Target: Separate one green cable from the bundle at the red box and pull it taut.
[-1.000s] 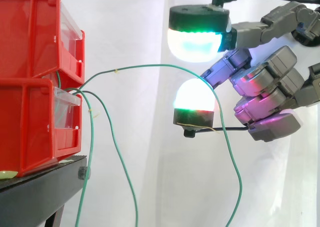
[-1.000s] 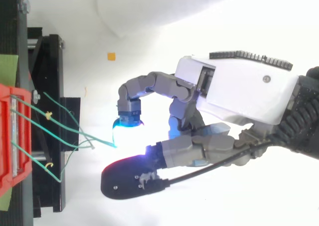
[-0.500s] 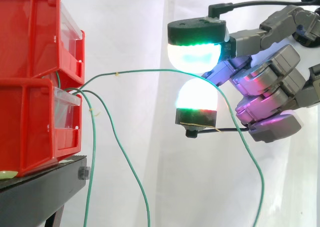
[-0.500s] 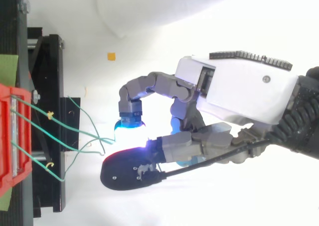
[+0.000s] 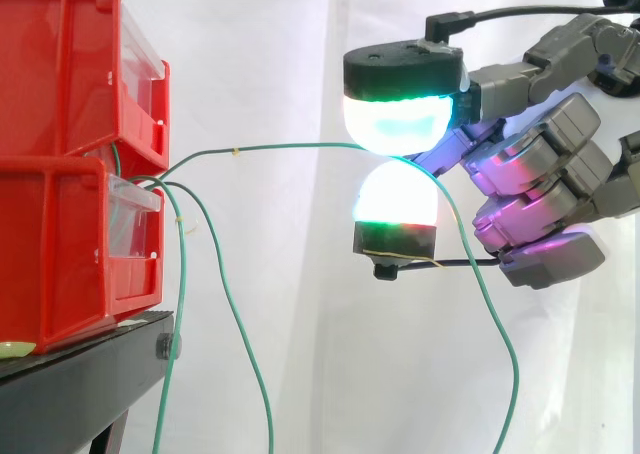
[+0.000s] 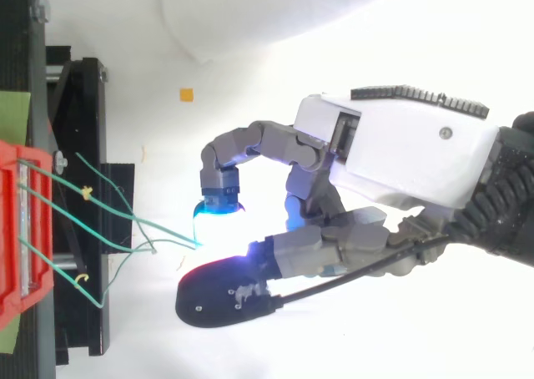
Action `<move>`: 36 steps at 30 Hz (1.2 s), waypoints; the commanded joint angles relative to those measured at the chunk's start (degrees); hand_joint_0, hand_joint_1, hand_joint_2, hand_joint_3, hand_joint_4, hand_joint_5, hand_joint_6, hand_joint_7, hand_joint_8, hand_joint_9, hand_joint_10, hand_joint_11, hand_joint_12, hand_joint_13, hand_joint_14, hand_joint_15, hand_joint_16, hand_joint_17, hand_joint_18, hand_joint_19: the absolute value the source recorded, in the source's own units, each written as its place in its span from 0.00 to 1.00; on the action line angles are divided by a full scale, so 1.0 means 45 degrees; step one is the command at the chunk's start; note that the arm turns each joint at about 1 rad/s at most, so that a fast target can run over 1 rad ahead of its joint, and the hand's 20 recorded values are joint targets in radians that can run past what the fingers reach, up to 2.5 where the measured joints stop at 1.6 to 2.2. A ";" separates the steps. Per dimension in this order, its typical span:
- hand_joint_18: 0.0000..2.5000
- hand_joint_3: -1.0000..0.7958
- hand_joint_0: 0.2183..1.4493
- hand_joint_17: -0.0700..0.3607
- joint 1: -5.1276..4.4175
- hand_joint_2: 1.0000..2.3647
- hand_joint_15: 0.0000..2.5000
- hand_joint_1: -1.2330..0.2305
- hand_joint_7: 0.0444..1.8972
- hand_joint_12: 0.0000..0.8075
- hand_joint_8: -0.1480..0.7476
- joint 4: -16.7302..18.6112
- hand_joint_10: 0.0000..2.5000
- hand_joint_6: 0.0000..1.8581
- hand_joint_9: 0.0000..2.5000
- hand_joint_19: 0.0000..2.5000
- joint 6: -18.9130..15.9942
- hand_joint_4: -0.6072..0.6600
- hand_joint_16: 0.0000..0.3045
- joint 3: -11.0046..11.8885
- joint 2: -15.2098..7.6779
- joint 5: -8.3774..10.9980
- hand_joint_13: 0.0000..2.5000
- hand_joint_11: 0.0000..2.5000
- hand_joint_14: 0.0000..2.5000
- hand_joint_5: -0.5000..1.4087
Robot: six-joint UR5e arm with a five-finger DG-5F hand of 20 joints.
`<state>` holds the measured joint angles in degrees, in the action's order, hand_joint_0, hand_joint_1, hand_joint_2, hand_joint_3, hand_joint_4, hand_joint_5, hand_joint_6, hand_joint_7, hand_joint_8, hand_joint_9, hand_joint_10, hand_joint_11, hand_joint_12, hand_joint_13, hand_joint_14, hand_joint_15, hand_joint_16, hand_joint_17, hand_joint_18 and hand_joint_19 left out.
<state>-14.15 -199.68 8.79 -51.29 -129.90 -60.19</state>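
The hand [image 5: 540, 174] pinches one thin green cable [image 5: 280, 147] between rounded, glowing pads [image 5: 400, 124], its other fingers curled. From the pads the cable runs in a shallow arc to two glossy red plastic bins [image 5: 60, 244], stacked ahead of the fingertips on a black stand [image 5: 80, 384]. Behind the pads it droops below the hand. Two more green wires [image 5: 236, 309] hang slack near the bins.
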 commanded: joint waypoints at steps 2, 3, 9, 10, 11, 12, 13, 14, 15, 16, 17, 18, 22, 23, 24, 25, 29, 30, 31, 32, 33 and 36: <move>0.47 0.28 0.42 0.39 0.0000 0.00 0.51 0.38 0.67 0.37 0.42 -0.0001 0.23 0.37 0.61 0.50 0.0000 0.72 0.14 -0.0007 0.0000 0.0017 0.43 0.74 0.56 0.26; 0.47 0.28 0.42 0.39 0.0000 0.00 0.51 0.38 0.67 0.38 0.42 -0.0001 0.23 0.37 0.61 0.50 0.0000 0.72 0.14 -0.0007 0.0000 -0.0003 0.43 0.74 0.56 0.26; 0.47 0.28 0.43 0.39 0.0000 0.00 0.51 0.39 0.67 0.37 0.42 -0.0001 0.23 0.37 0.61 0.50 0.0000 0.73 0.14 -0.0007 0.0000 0.0017 0.43 0.74 0.56 0.26; 0.47 0.28 0.43 0.39 0.0000 0.00 0.51 0.40 0.67 0.37 0.43 -0.0001 0.23 0.37 0.61 0.49 0.0000 0.73 0.14 -0.0007 0.0000 0.0017 0.44 0.73 0.56 0.26; 0.46 0.28 0.43 0.38 0.0000 0.00 0.51 0.40 0.67 0.37 0.43 -0.0021 0.23 0.37 0.61 0.50 0.0000 0.73 0.14 -0.0007 0.0000 0.0017 0.44 0.73 0.55 0.25; 0.46 0.28 0.43 0.38 0.0000 0.00 0.51 0.40 0.67 0.37 0.42 -0.0001 0.23 0.37 0.61 0.50 0.0000 0.73 0.14 -0.0007 0.0000 0.0017 0.44 0.73 0.55 0.25; 0.46 0.28 0.43 0.38 0.0000 0.00 0.51 0.41 0.66 0.37 0.42 -0.0021 0.24 0.38 0.61 0.50 0.0000 0.73 0.14 -0.0007 0.0000 0.0017 0.44 0.73 0.55 0.25; 0.47 0.28 0.43 0.38 0.0000 0.00 0.51 0.41 0.66 0.37 0.42 -0.0021 0.24 0.38 0.61 0.49 0.0000 0.73 0.14 -0.0007 0.0000 0.0017 0.44 0.73 0.55 0.25; 0.47 0.28 0.43 0.38 0.0000 0.00 0.51 0.41 0.67 0.37 0.42 -0.0021 0.24 0.38 0.61 0.49 0.0000 0.73 0.14 -0.0007 0.0000 0.0017 0.44 0.73 0.55 0.25; 0.46 0.28 0.44 0.38 0.0000 0.00 0.51 0.41 0.67 0.37 0.42 -0.0001 0.24 0.38 0.61 0.49 0.0000 0.73 0.14 -0.0007 0.0000 0.0017 0.44 0.73 0.55 0.25; 0.46 0.28 0.44 0.38 0.0000 0.00 0.51 0.41 0.66 0.36 0.42 -0.0001 0.24 0.38 0.61 0.49 -0.0019 0.74 0.14 -0.0007 0.0000 0.0017 0.44 0.73 0.55 0.25; 0.46 0.28 0.44 0.38 0.0000 0.00 0.51 0.42 0.66 0.36 0.42 -0.0001 0.24 0.38 0.61 0.49 -0.0019 0.74 0.14 -0.0007 0.0000 0.0017 0.44 0.72 0.55 0.25; 0.46 0.28 0.44 0.38 0.0000 0.00 0.52 0.43 0.67 0.37 0.41 -0.0001 0.23 0.38 0.61 0.49 -0.0059 0.74 0.14 -0.0007 0.0000 0.0017 0.44 0.73 0.55 0.25; 0.46 0.28 0.44 0.38 0.0000 0.00 0.51 0.43 0.67 0.37 0.41 -0.0001 0.23 0.38 0.61 0.49 -0.0078 0.75 0.14 -0.0027 0.0000 0.0017 0.44 0.73 0.55 0.25; 0.46 0.28 0.44 0.38 0.0000 0.00 0.52 0.43 0.67 0.36 0.41 -0.0001 0.23 0.38 0.61 0.49 -0.0137 0.75 0.14 -0.0027 0.0000 0.0017 0.44 0.73 0.55 0.25; 0.46 0.28 0.44 0.38 0.0000 0.00 0.52 0.43 0.68 0.36 0.41 -0.0001 0.23 0.38 0.61 0.49 -0.0156 0.75 0.14 -0.0027 0.0000 0.0017 0.44 0.73 0.54 0.25; 0.46 0.28 0.44 0.38 0.0000 0.00 0.53 0.43 0.68 0.36 0.40 -0.0001 0.23 0.38 0.62 0.49 -0.0156 0.75 0.14 -0.0047 0.0000 0.0017 0.45 0.73 0.54 0.25; 0.46 0.28 0.44 0.38 0.0000 0.00 0.53 0.43 0.68 0.35 0.41 -0.0001 0.23 0.38 0.62 0.49 -0.0176 0.75 0.14 -0.0027 0.0000 0.0017 0.45 0.74 0.54 0.25; 0.46 0.28 0.44 0.38 0.0000 0.00 0.53 0.43 0.68 0.35 0.42 -0.0001 0.23 0.38 0.62 0.49 -0.0176 0.75 0.14 -0.0047 0.0000 0.0017 0.45 0.73 0.54 0.25; 0.46 0.28 0.44 0.38 0.0000 0.00 0.52 0.44 0.68 0.36 0.41 -0.0001 0.23 0.38 0.62 0.49 -0.0195 0.74 0.14 -0.0047 0.0000 0.0017 0.45 0.73 0.54 0.25; 0.46 0.28 0.44 0.38 0.0000 0.00 0.52 0.44 0.68 0.36 0.41 -0.0001 0.23 0.38 0.62 0.49 -0.0195 0.74 0.14 -0.0047 0.0000 0.0017 0.45 0.73 0.54 0.25; 0.46 0.28 0.44 0.38 0.0000 0.00 0.52 0.44 0.68 0.36 0.41 -0.0040 0.23 0.38 0.62 0.49 -0.0312 0.74 0.14 -0.0047 0.0000 0.0036 0.45 0.73 0.54 0.25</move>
<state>-14.15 -199.71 7.79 -51.49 -129.90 -60.10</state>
